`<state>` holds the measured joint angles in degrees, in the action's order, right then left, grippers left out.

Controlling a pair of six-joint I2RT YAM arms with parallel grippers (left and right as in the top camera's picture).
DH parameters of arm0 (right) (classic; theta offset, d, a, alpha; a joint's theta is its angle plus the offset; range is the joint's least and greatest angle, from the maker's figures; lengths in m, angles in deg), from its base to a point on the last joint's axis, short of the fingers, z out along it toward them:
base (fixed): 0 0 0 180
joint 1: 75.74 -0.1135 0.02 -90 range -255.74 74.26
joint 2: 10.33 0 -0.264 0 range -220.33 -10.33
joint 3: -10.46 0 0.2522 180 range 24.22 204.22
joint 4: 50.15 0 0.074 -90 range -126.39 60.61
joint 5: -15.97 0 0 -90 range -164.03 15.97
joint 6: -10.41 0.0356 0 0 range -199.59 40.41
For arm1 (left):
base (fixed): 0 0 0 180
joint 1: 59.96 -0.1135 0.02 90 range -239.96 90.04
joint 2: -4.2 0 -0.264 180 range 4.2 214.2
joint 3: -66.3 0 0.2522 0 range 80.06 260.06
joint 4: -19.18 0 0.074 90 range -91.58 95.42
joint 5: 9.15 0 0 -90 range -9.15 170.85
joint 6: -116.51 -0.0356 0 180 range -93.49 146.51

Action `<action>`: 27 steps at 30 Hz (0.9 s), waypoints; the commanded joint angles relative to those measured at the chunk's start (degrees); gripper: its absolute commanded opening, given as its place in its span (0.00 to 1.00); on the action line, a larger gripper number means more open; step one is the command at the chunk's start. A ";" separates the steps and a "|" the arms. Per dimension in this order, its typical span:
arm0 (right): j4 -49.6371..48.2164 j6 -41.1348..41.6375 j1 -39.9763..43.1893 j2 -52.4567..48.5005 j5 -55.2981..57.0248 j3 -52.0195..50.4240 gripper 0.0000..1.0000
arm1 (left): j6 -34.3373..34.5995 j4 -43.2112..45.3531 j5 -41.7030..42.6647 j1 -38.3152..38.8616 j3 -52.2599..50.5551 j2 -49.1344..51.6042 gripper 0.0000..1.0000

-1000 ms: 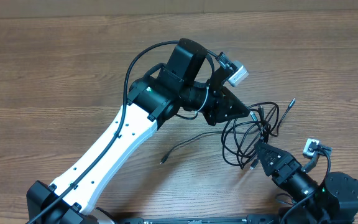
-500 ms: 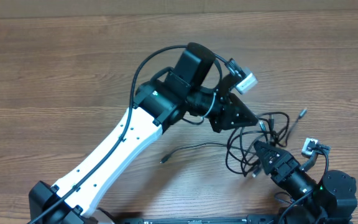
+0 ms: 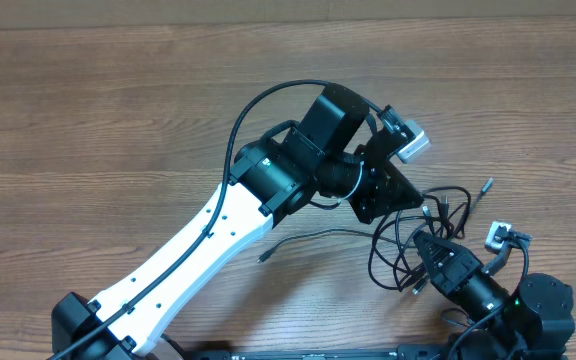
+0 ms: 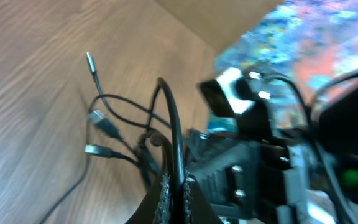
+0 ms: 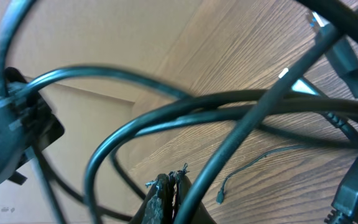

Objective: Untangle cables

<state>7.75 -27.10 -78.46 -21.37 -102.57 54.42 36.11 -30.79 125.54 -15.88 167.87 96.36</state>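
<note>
The cables (image 3: 396, 243) hang as a loose black tangle above the wooden table between the two arms. My left gripper (image 3: 420, 206) is at the tangle's upper edge, and its jaws are shut on one black cable (image 4: 168, 112) that arches up out of them (image 4: 174, 185). Small plug ends (image 4: 102, 120) hang above the wood beyond, one with a silvery tip (image 4: 90, 60). My right gripper (image 3: 418, 241) sits in the tangle's lower part. Its jaws (image 5: 171, 181) are pressed together with nothing visible between them, while thick-looking loops (image 5: 229, 112) cross close in front.
A separate thin cable (image 3: 313, 236) runs left from the tangle and ends in a plug (image 3: 263, 258). One plug tip (image 3: 486, 184) points out at the right. The left arm's white link (image 3: 188, 250) crosses the table diagonally. The right arm's base (image 3: 538, 305) is at the front right.
My left gripper has moved right and slightly down, carrying its cable, and the tangle shifted right with it. The right gripper has gone from open to shut.
</note>
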 commanded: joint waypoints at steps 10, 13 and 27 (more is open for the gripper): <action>-8.15 2.82 -0.17 -0.07 -5.33 -0.20 0.04 | 11.43 -16.96 -34.01 -6.64 1.60 -0.35 0.04; -13.81 3.21 -0.17 -0.07 -5.25 -0.20 0.04 | 11.41 -22.01 -38.03 -8.70 1.60 -0.35 0.04; -39.36 6.54 -0.15 -0.07 4.39 -0.20 0.04 | 11.45 -33.70 -49.86 -15.54 1.44 -0.33 0.04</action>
<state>-29.25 -21.88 -78.46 -21.59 -102.90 53.61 46.54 -64.08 79.68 -29.79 168.18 96.36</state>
